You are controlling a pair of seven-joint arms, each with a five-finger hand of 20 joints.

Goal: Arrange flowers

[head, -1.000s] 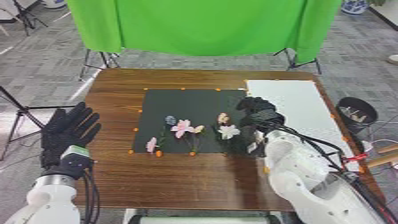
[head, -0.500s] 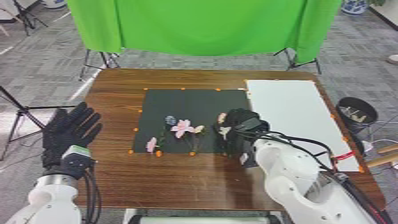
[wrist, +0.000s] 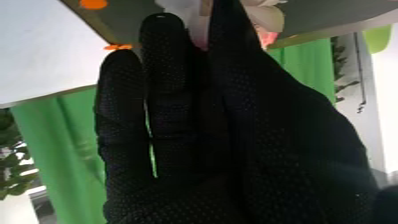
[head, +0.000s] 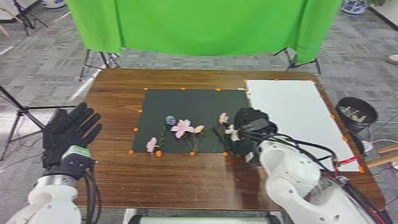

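Our nearer right hand is pinching the white flower at its fingertips. Our left hand is held in the air well apart, fingers spread.

The left arm, lower left, and right arm, lower right, have rounded white shells and black cables; the right hand wears a black, dot-textured glove.
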